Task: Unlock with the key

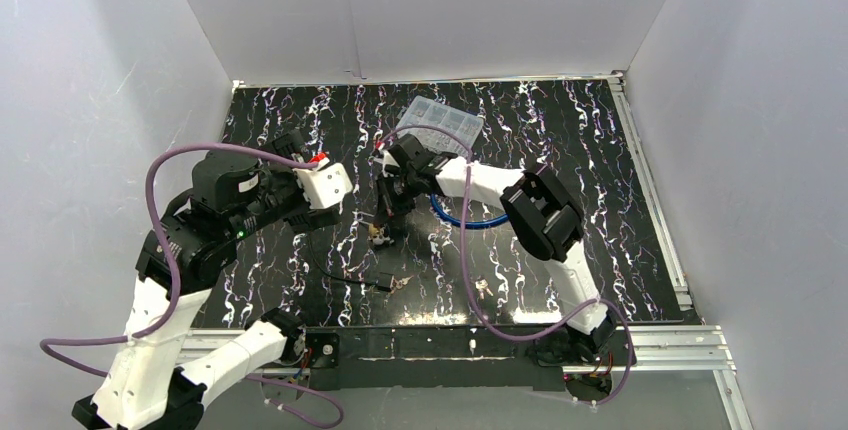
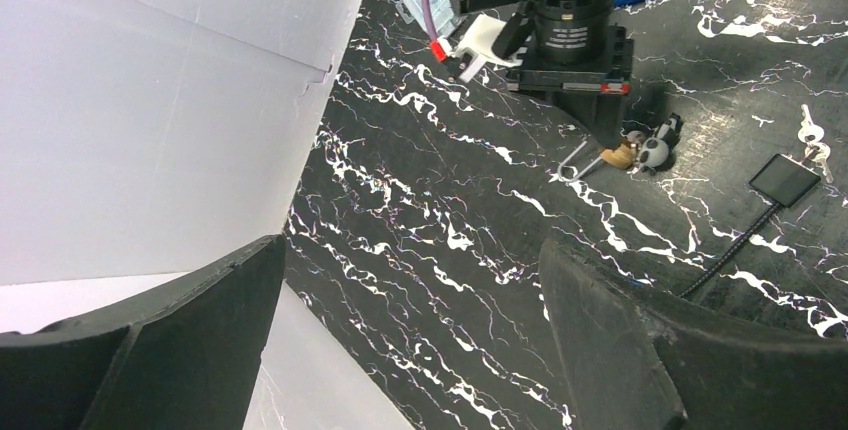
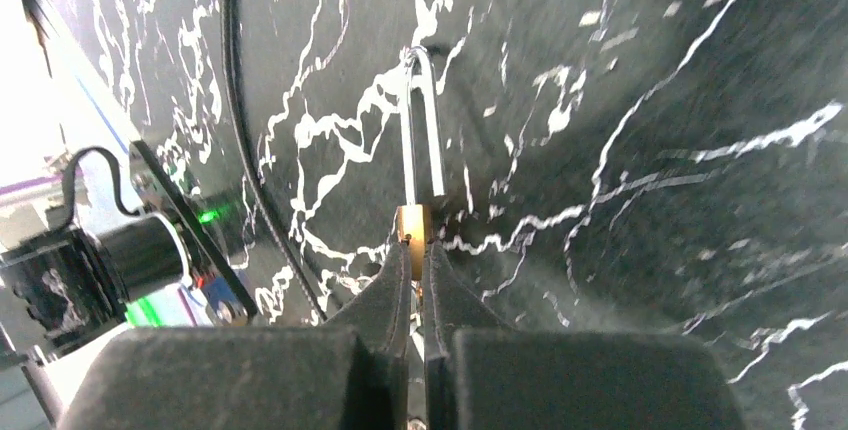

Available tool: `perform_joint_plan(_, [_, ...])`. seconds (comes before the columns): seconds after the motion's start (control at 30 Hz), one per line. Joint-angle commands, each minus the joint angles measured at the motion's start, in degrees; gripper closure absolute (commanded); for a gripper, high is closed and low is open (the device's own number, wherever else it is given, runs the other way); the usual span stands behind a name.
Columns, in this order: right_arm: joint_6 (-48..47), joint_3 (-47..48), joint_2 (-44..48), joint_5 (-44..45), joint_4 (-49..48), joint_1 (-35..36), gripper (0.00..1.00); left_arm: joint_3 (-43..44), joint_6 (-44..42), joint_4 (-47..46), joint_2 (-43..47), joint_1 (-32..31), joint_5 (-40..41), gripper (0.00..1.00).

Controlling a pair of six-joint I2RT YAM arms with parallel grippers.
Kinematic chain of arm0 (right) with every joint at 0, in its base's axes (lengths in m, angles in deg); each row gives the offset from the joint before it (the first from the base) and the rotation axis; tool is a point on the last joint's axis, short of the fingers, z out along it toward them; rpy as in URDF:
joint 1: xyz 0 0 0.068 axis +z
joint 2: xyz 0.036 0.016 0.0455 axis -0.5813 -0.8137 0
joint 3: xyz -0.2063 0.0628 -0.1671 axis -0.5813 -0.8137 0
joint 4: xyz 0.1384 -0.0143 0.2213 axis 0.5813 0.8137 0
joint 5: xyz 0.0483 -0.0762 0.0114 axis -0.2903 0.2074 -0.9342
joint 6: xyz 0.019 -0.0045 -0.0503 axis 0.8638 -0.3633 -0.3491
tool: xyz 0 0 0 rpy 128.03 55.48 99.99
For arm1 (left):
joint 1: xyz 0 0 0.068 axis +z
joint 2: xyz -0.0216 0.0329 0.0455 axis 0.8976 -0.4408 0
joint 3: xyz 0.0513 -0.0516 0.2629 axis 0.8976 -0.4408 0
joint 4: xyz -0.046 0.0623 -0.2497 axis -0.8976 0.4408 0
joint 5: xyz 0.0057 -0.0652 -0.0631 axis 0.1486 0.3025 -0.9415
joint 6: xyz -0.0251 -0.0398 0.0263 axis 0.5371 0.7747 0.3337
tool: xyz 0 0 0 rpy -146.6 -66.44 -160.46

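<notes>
My right gripper is shut on a small brass padlock, whose silver shackle points away from the fingers, just above the black marbled table. In the left wrist view the padlock hangs under the right gripper, with a panda charm beside it. A bunch of silver keys lies on the table next to a black tag on a cord. I cannot see whether a key sits in the lock. My left gripper is wide open and empty, to the left of the padlock, near the left wall.
A clear plastic box stands at the back of the table. A blue hose loop lies under the right arm. More keys lie near the front edge. White walls close in the left, back and right sides.
</notes>
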Motion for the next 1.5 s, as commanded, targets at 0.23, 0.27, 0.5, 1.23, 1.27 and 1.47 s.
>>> perform_joint_plan(0.23, [0.81, 14.24, -5.21, 2.68, 9.17, -2.74, 0.47, 0.08, -0.32, -0.42, -0.92, -0.12, 0.86, 0.02])
perform_joint_plan(0.27, [0.98, 14.0, -3.46, 2.81, 8.91, -3.61, 0.34, 0.62, 0.13, -0.14, -1.35, -0.11, 1.24, 0.02])
perform_joint_plan(0.5, [-2.13, -14.76, 31.92, 13.09, 13.41, -7.61, 0.33, 3.58, 3.95, 6.35, -2.61, -0.13, -2.35, 0.02])
perform_joint_plan(1.23, [11.12, -48.35, 55.03, 28.69, 17.36, 2.03, 0.44, -3.19, -4.72, 21.21, 0.42, -0.19, -6.06, 0.02])
perform_joint_plan(1.27, [11.12, -48.03, 54.04, 28.94, 16.63, 2.38, 0.44, -3.19, -4.82, 21.43, 0.48, -0.19, -6.01, 0.02])
perform_joint_plan(1.47, [10.87, -46.8, 49.52, 30.26, 14.99, 3.57, 0.5, -2.65, -5.64, 22.27, 0.28, -0.17, -6.13, 0.02])
